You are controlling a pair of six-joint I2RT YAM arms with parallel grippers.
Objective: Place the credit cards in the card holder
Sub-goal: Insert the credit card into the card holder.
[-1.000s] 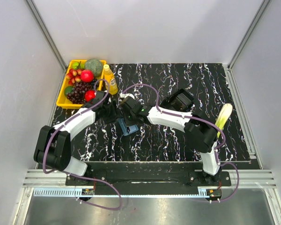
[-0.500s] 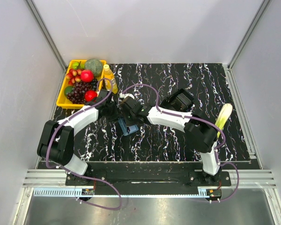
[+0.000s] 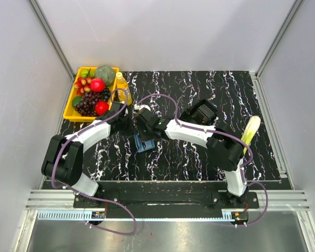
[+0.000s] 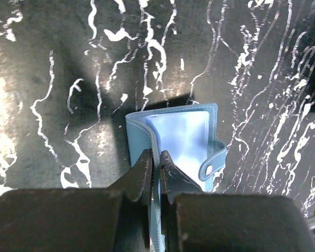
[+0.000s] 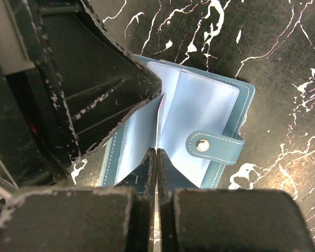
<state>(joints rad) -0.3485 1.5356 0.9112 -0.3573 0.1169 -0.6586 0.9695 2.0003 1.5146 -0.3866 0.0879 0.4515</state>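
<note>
The blue card holder (image 3: 143,143) lies open on the black marbled mat, between the two grippers. In the left wrist view my left gripper (image 4: 155,157) is shut on the stitched edge of the card holder's (image 4: 184,131) left cover. Its black fingers (image 5: 94,89) fill the upper left of the right wrist view. My right gripper (image 5: 157,155) is shut on a thin pale credit card (image 5: 160,121), seen edge-on. The card stands upright in the fold between the light blue inner leaves of the card holder (image 5: 215,105). The snap strap (image 5: 215,146) lies loose to the right.
A yellow tray (image 3: 69,109) of fruit sits at the back left, with a yellow bottle (image 3: 124,89) beside it. A black box-like frame (image 3: 202,111) stands behind the right arm. A long pale yellow-green object (image 3: 251,131) lies at the right edge of the mat.
My left gripper has closed on the card holder's cover, and the left arm has shifted slightly toward it. The right gripper has stayed shut on the card in the same place.
</note>
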